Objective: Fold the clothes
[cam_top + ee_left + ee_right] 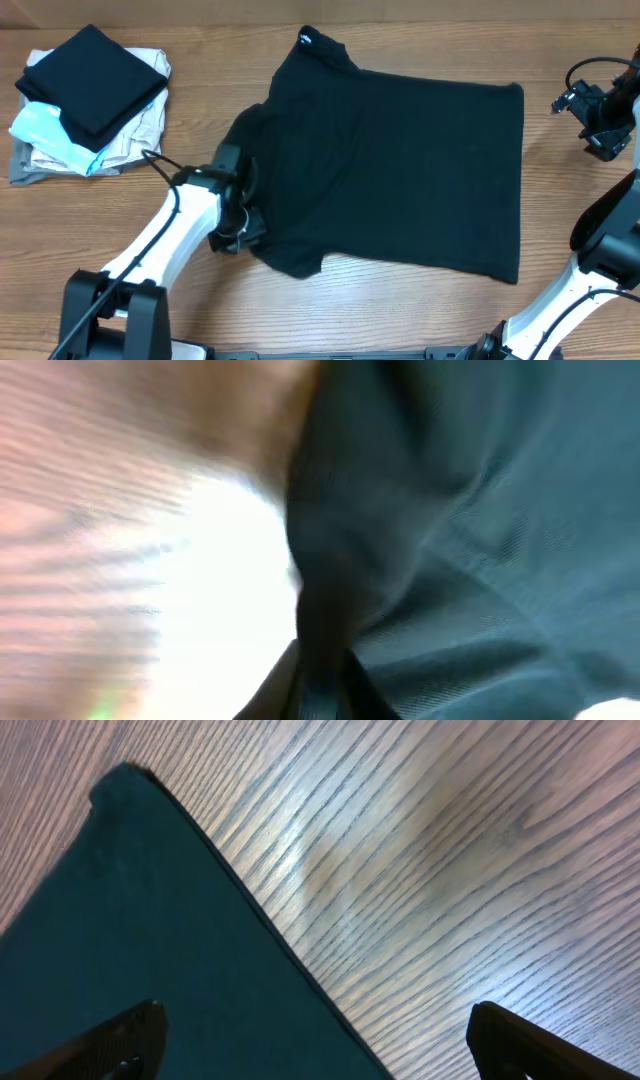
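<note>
Black shirt (400,170) was found spread nearly flat on the surface (380,315). The sleeve-end edge was rumpled and the hem edge straight. No fold was visible yet, so the step was judged to be the first fold, at its grasping stage.

Left fingers (240,222) were placed at the shirt's sleeve-end edge, over bunched fabric. In the left wrist view dark cloth was seen gathered toward the frame's bottom, but the picture was blurred. The fingers were closed on cloth.

Right fingers (125,1040) were held wide apart, nothing between them, near the shirt's hem corner and clear of the cloth.

A stack of folded garments (90,100) lay well apart from the shirt, beyond its collar end.

Next move, as judged: a firm pinch on the sleeve edge would be kept, then a lift and carry across the shirt's body — with the right fingers brought down onto the hem corner.
</note>
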Tool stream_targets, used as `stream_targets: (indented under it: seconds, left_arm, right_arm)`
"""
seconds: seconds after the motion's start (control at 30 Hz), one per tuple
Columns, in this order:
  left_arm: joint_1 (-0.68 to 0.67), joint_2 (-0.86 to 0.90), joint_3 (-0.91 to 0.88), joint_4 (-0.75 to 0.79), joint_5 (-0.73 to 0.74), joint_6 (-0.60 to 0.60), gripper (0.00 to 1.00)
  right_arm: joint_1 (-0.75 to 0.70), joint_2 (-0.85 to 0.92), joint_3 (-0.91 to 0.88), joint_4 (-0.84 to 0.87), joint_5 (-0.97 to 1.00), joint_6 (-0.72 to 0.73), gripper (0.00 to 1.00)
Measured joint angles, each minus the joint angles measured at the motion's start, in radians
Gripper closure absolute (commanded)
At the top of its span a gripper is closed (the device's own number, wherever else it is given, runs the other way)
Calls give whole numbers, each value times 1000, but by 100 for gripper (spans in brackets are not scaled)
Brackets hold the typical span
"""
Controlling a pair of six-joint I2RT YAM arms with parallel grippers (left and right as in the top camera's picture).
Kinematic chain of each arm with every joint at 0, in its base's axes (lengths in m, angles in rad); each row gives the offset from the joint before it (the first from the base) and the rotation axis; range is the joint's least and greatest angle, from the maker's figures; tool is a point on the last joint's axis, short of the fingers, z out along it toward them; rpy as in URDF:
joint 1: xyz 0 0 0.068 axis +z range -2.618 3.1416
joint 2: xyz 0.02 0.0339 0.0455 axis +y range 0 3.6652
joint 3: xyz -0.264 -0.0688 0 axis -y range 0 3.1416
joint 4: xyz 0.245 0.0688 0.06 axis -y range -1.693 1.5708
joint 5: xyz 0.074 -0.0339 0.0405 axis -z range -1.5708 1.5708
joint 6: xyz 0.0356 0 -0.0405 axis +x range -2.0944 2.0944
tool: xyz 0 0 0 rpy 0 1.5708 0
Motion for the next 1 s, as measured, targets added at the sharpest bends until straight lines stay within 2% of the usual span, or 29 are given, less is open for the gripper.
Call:
stream_targets:
  seconds: [0.13, 0.23, 0.33, 0.43, 0.63, 0.87, 1.0]
  left_arm:
    - [12, -1, 6, -13, -8, 3, 86]
    - [12, -1, 6, -28, -18, 11, 81]
    - [12, -1, 6, -46, -39, 17, 80]
    - [12, 0, 6, -79, -55, 32, 71]
    - [12, 0, 6, -93, -61, 89, 65]
    - [6, 0, 6, -172, -51, 135, 64]
    - [-42, 0, 6, -159, -27, 174, 60]
  right_arm:
    - [0, 0, 0, 0, 0, 0, 0]
    - [0, 0, 0, 0, 0, 0, 0]
    - [0, 0, 0, 0, 0, 0, 0]
    - [0, 0, 0, 0, 0, 0, 0]
    - [0, 0, 0, 0, 0, 0, 0]
    - [0, 0, 0, 0, 0, 1, 0]
    - [0, 0, 0, 0, 0, 1, 0]
